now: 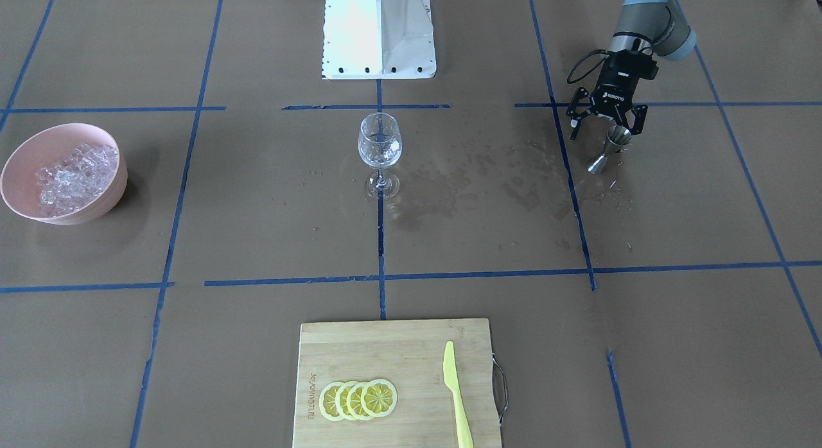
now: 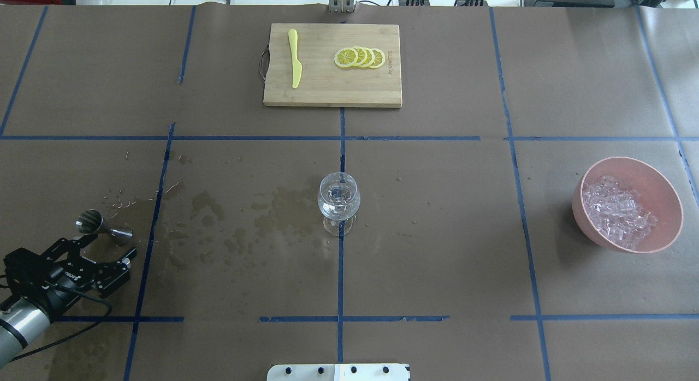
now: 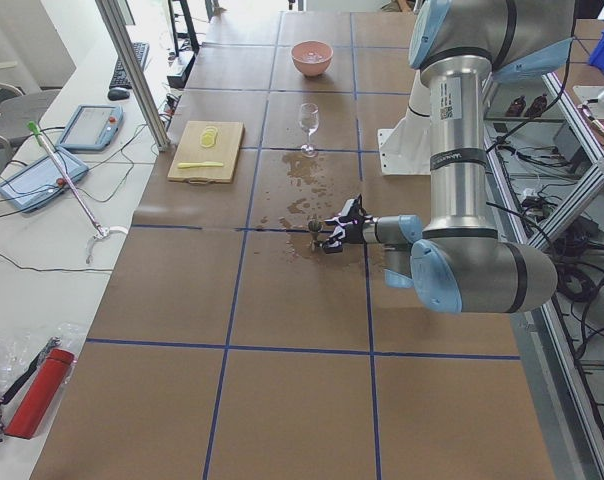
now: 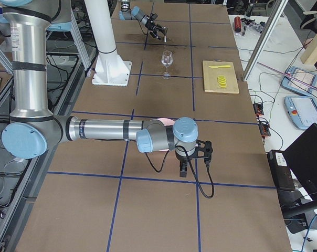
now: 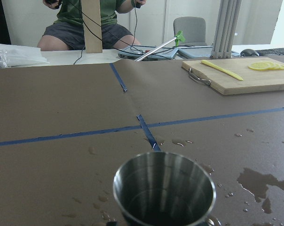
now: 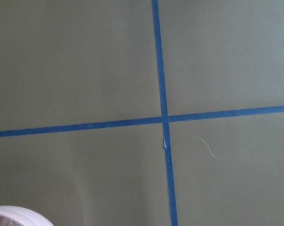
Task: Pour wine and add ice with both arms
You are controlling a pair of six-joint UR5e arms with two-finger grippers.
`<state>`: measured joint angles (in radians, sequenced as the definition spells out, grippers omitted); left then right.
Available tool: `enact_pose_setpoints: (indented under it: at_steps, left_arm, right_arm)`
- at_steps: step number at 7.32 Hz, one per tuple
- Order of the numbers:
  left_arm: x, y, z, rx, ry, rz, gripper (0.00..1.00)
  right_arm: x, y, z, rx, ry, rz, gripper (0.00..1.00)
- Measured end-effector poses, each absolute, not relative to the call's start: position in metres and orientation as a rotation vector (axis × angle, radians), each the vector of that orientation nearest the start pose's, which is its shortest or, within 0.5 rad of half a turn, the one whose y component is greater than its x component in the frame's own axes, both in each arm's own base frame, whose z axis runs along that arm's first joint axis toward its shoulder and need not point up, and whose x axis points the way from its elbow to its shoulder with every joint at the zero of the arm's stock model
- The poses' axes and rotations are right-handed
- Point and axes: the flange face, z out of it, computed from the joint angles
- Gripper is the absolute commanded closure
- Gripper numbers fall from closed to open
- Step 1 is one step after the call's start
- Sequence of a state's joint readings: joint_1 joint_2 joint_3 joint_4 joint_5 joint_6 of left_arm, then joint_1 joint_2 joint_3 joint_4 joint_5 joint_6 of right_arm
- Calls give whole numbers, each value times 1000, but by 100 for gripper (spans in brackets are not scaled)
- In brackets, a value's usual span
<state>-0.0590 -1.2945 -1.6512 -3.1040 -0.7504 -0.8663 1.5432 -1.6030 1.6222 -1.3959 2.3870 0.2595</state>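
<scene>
A small steel jigger (image 1: 609,151) stands upright on the brown paper, at the fingertips of my left gripper (image 1: 604,128). That gripper is open with its fingers spread, and holds nothing. In the left wrist view the jigger's cup (image 5: 164,189) fills the lower middle, and I can make out no wine in it. The empty-looking wine glass (image 2: 339,199) stands at the table's centre. Ice cubes (image 2: 617,213) fill a pink bowl (image 2: 592,228) at the right. My right gripper (image 4: 193,157) shows only in the exterior right view, and it is open.
Wet patches (image 2: 240,217) darken the paper between jigger and glass. A wooden cutting board (image 2: 327,91) at the far side carries lemon slices (image 2: 359,57) and a yellow knife (image 2: 295,64). The bowl's rim (image 6: 15,215) shows in the right wrist view. A person (image 5: 81,23) sits beyond the table.
</scene>
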Motion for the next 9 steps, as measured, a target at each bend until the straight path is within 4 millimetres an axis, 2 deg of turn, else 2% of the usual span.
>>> enact_pose_setpoints:
  at_steps: [2,4,6,7,9]
  left_arm:
    - [307,-217,577,1009,900,106,1]
    - [267,-211,601,950,852,181,1]
    - [238,-217,625,908,798,199,1]
    - [223,-226,638,880,777,191,1]
    - [197,-241,653,804,782,170,1]
  right_arm:
    - [47,-491,628,64,-832,140,0]
    - [47,-491,626,67,-834,139,0]
    - [41,-488,610,83,-863,118,0]
    - [28,-477,594,96,-881,81,0]
    - [-18,-452,556,146,-908,-59,0]
